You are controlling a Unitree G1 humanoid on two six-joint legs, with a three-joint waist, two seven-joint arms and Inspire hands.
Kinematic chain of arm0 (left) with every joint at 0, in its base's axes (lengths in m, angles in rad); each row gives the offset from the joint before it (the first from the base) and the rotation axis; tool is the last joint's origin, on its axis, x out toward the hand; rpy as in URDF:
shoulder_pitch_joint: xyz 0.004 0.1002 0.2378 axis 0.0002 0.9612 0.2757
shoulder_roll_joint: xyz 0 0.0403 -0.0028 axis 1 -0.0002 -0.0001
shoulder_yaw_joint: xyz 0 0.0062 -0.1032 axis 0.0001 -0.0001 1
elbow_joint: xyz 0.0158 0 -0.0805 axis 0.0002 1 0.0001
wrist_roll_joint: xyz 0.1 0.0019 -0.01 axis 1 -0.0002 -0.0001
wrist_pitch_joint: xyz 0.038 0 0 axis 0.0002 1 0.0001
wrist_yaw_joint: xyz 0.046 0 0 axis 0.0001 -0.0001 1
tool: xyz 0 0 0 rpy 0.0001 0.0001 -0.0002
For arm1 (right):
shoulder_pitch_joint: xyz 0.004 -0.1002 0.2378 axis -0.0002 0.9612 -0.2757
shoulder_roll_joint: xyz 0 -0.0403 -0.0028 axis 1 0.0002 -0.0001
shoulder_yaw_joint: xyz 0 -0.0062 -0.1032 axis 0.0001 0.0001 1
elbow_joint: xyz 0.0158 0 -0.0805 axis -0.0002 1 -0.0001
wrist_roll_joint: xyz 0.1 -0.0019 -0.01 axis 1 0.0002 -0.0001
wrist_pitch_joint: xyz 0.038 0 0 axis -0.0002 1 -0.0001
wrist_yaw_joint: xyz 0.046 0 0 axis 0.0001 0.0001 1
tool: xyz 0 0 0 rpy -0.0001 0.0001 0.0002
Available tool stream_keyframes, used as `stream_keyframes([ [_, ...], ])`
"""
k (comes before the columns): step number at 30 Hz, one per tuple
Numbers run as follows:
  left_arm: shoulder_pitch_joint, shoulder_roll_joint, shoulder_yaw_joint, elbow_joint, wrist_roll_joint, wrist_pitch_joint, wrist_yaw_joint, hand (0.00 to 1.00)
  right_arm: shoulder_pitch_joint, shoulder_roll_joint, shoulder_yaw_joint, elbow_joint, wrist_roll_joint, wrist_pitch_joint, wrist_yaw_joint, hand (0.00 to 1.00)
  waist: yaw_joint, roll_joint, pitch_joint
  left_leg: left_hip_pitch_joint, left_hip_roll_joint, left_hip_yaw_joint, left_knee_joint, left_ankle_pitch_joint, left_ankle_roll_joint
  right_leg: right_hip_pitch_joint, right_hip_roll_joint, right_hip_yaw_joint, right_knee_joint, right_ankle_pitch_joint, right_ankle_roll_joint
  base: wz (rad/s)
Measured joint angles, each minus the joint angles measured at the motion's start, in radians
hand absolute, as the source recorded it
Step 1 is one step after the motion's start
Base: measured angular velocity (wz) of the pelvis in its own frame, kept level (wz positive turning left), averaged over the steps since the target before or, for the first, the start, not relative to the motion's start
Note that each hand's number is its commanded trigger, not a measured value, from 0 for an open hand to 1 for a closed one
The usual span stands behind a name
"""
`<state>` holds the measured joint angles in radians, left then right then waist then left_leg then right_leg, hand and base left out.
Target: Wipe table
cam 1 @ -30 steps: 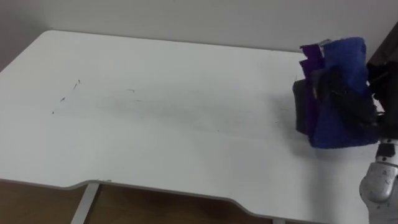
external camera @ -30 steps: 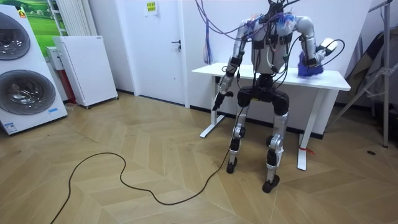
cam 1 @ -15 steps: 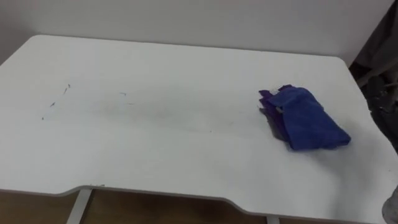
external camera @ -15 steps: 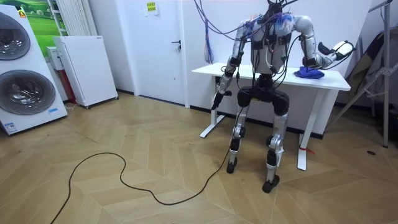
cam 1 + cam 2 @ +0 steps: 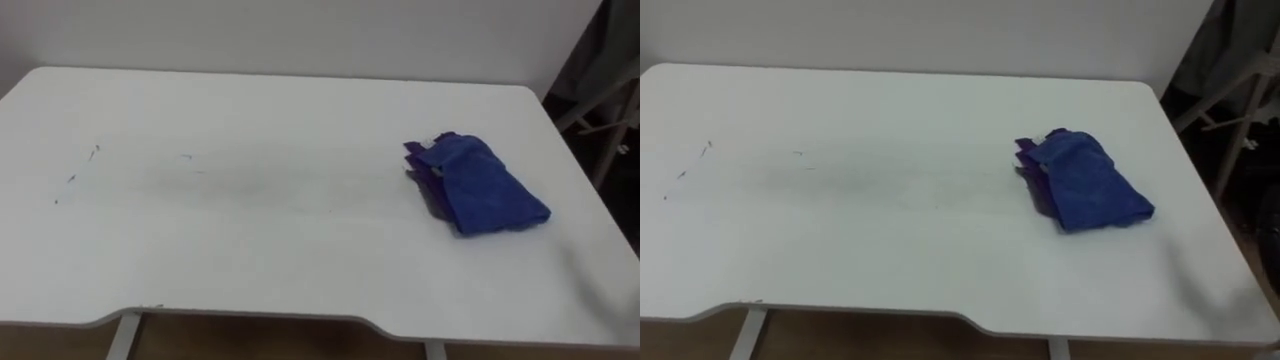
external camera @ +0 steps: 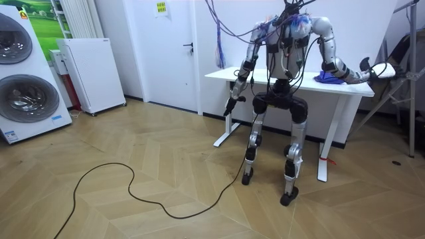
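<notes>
A crumpled blue cloth (image 5: 478, 186) with a purple fold lies by itself on the right part of the white table (image 5: 250, 250), also seen as the cloth (image 5: 1083, 192) and, small, the cloth (image 6: 329, 76). In the room view I stand at the table's near side, facing it. My right hand (image 6: 380, 69) is stretched out past the table's right end, fingers straight, holding nothing and well apart from the cloth. My left hand (image 6: 231, 106) hangs at my side below the table's left corner.
A few faint dark marks (image 5: 76, 176) show on the table's left part. Beyond its right edge stand a dark object and a metal stand's legs (image 5: 600, 95). Washing machines (image 6: 26, 73) and a white cabinet (image 6: 89, 73) line the room view's left wall.
My right hand let go of the blue cloth, which dropped flat onto the table. The arm swung out to the right, beyond the table's end. The eye views shifted slightly.
</notes>
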<state>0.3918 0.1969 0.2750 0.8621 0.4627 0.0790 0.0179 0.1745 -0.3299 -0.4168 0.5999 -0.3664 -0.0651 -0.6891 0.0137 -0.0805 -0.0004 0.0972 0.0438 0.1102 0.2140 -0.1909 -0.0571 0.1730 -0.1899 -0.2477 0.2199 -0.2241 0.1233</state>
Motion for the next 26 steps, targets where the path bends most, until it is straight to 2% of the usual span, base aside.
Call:
stream_keyframes([
  [2,0.006,-0.001,0.008,0.000,0.000,-0.001,0.000,0.00,0.008,0.000,-0.001,0.092,0.078,0.002,0.001,0.00,-0.004,-0.002,0.0026,-0.005,0.000,0.005,0.007,-0.010,0.001,-0.001,0.000,0.003,0.000,0.000,0.001,-0.06],
  [5,0.009,-0.002,0.034,-0.002,-0.019,-0.002,0.001,0.00,0.012,0.000,-0.045,0.176,0.247,0.002,0.000,0.00,-0.017,0.003,0.0013,-0.024,0.003,0.007,0.030,-0.027,0.003,-0.007,0.000,0.002,0.000,0.000,0.005,-0.02],
  [9,0.015,-0.001,0.045,0.001,-0.027,-0.002,0.022,0.00,0.052,0.001,-0.069,0.245,0.435,0.001,0.003,0.00,-0.028,0.003,-0.0019,-0.026,0.003,0.012,0.030,-0.031,0.003,-0.012,0.000,0.001,0.001,0.001,0.006,-0.02],
  [12,0.013,-0.008,0.052,0.012,-0.018,-0.001,0.022,0.00,0.060,0.006,-0.096,0.351,0.569,0.002,0.017,0.00,-0.044,0.015,-0.0012,-0.030,0.006,0.021,0.047,-0.043,0.005,-0.012,0.000,0.001,0.001,0.002,0.006,-0.06],
  [13,0.007,-0.008,0.052,0.023,-0.019,-0.001,0.022,0.00,0.071,0.011,-0.096,0.391,0.613,0.003,0.029,0.00,-0.049,0.025,0.0007,-0.034,0.007,0.023,0.056,-0.050,0.005,-0.011,0.000,-0.003,0.002,0.003,0.008,-0.06],
  [14,0.008,-0.008,0.054,0.023,-0.019,-0.001,0.022,0.00,0.082,0.022,-0.100,0.416,0.640,0.016,0.054,0.00,-0.057,0.026,0.0000,-0.035,0.007,0.024,0.058,-0.054,0.006,-0.013,0.000,-0.004,0.003,0.003,0.009,-0.05],
  [15,0.009,-0.008,0.056,0.023,-0.019,0.000,0.022,0.00,0.089,0.030,-0.101,0.418,0.646,0.024,0.068,0.00,-0.059,0.032,0.0009,-0.036,0.008,0.024,0.056,-0.056,0.006,-0.012,0.000,-0.004,0.003,0.003,0.009,-0.07],
  [16,0.014,-0.008,0.054,0.024,-0.019,0.003,0.022,0.00,0.114,0.039,-0.089,0.448,0.647,0.031,0.100,0.00,-0.066,0.031,-0.0026,-0.033,0.008,0.026,0.059,-0.060,0.007,-0.004,0.000,-0.004,0.003,0.004,0.010,-0.03],
  [18,0.014,-0.009,0.045,0.026,-0.018,0.007,0.022,0.00,0.139,0.054,-0.043,0.502,0.644,0.049,0.157,0.00,-0.065,0.036,-0.0001,-0.023,0.009,0.026,0.056,-0.060,0.008,0.003,0.000,-0.005,0.002,0.005,0.011,-0.04],
  [20,0.003,-0.014,0.025,0.065,-0.020,0.009,0.022,0.00,0.150,0.077,0.027,0.551,0.614,0.093,0.226,0.00,-0.059,0.039,-0.0006,-0.017,0.010,0.029,0.055,-0.060,0.008,0.002,0.001,-0.001,0.003,0.005,0.012,-0.15],
  [22,-0.001,-0.031,0.020,0.074,-0.019,0.018,0.021,0.00,0.149,0.092,0.090,0.574,0.547,0.115,0.265,0.00,-0.056,0.043,-0.0003,-0.015,0.011,0.029,0.055,-0.060,0.008,0.000,0.001,-0.005,0.002,0.006,0.013,-0.10],
  [24,-0.019,-0.042,-0.002,0.097,-0.019,0.025,0.023,0.00,0.142,0.105,0.131,0.584,0.468,0.132,0.292,0.00,-0.051,0.053,-0.0050,-0.015,0.012,0.027,0.059,-0.062,0.007,-0.004,0.004,-0.002,0.000,0.008,0.012,0.00],
  [26,-0.042,-0.045,-0.050,0.129,-0.020,0.027,0.030,0.00,0.115,0.109,0.203,0.607,0.389,0.143,0.313,0.00,-0.042,0.066,-0.0043,-0.013,0.013,0.018,0.062,-0.062,0.007,0.001,0.007,-0.003,0.001,0.009,0.012,0.00],
])
